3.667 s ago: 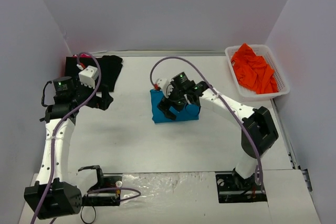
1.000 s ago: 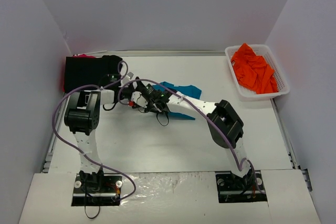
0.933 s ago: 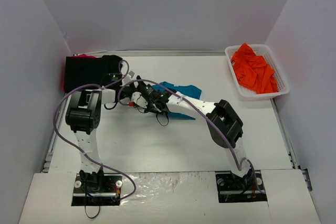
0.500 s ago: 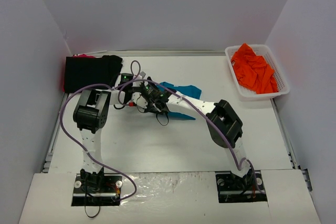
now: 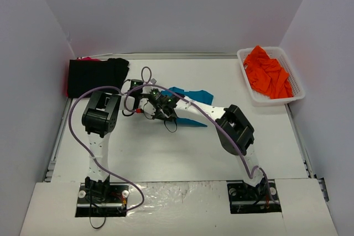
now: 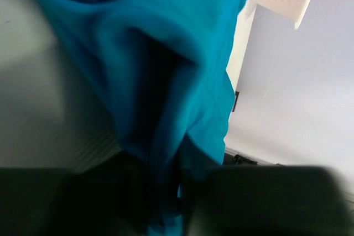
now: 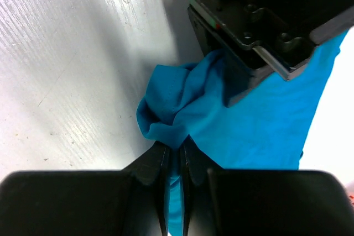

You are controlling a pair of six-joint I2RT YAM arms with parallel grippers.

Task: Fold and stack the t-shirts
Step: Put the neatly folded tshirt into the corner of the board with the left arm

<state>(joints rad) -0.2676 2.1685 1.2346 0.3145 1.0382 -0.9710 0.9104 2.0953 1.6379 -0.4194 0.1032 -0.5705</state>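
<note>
**Two grippers on one teal t-shirt, mid-table**

Both arms are reaching in towards the centre of the table [image 5: 166, 153], and from above I see their wrists nearly touching, a little left of the middle. The teal t-shirt [image 5: 191, 96] lies just right of that meeting point. It is part spread on the surface, and its near-left end is gathered up into the tools.

On my right wrist feed, the right gripper [image 7: 174, 156] has its fingers pressed together on a crumpled fold of the teal cloth. The fabric bunches directly above the fingertips and runs off to the upper right. There it passes under the dark body of the other arm's tool, which sits just beyond.

On the left wrist feed, teal cloth fills most of the picture and hangs down into the left gripper [image 6: 166, 189]. The view is blurred, but the two dark fingers [image 6: 72, 203] stand close on either side of a narrow bunch of fabric. I read that as clamped on the same shirt.

Well apart from all this, a black t-shirt [image 5: 94, 75] lies flat at the far-left corner. Orange t-shirts [image 5: 268, 73] are heaped in the white basket [image 5: 276, 101] at the far right.
</note>
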